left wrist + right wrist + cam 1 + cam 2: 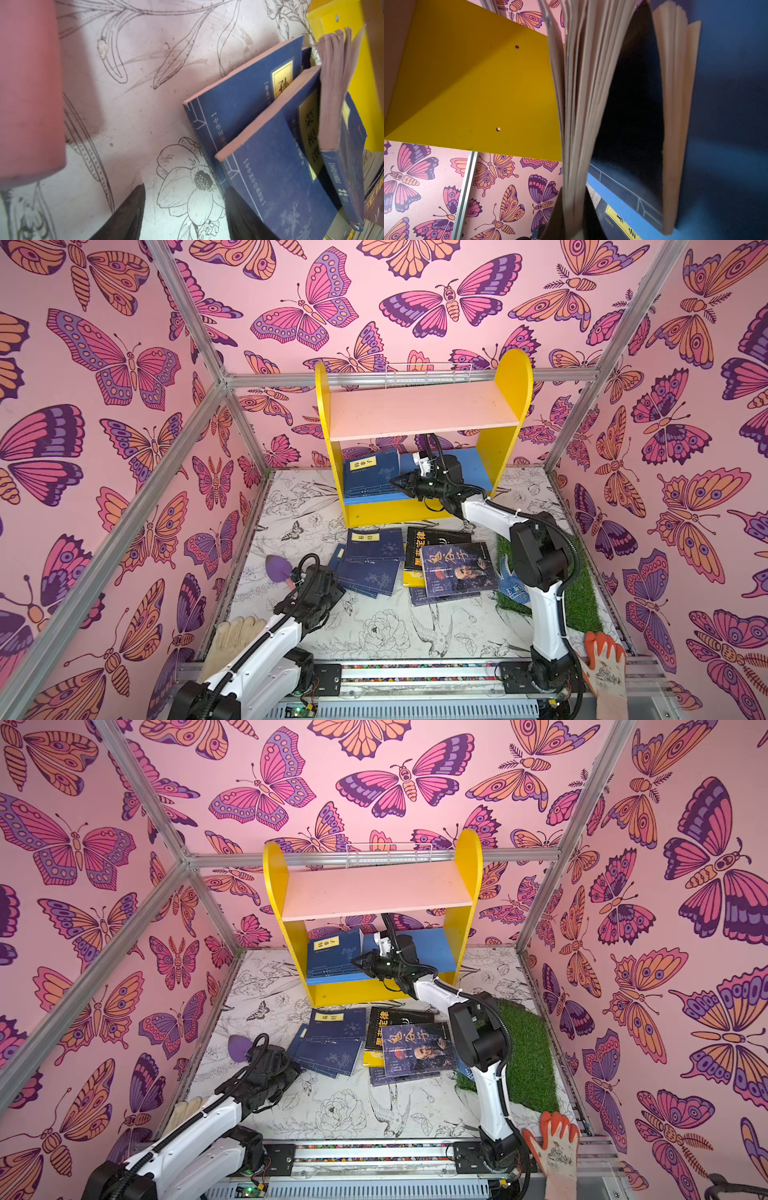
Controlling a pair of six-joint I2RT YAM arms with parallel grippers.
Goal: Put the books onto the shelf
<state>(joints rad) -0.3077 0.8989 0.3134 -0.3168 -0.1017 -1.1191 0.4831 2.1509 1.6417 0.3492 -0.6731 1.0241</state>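
The shelf point(424, 410) point(374, 894) stands at the back with yellow sides, a pink upper board and a blue lower board point(473, 468). My right gripper point(400, 483) point(572, 209) reaches into the lower tier. It is shut on the fanned pages of a navy book point(370, 475) point(583, 83) that leans against the left panel. More books lie on the table in front: a navy pile point(374, 564) point(259, 145), a black one point(432, 539) and a portrait cover point(457, 568). My left gripper point(332, 591) point(185, 209) hovers open beside the navy pile, holding nothing.
A white wire basket point(428, 373) sits behind the shelf. A green grass mat point(582, 593) and a blue dotted glove point(509, 580) lie on the right. An orange glove point(602, 659), a beige glove point(232, 639) and a purple object point(278, 566) lie near the edges.
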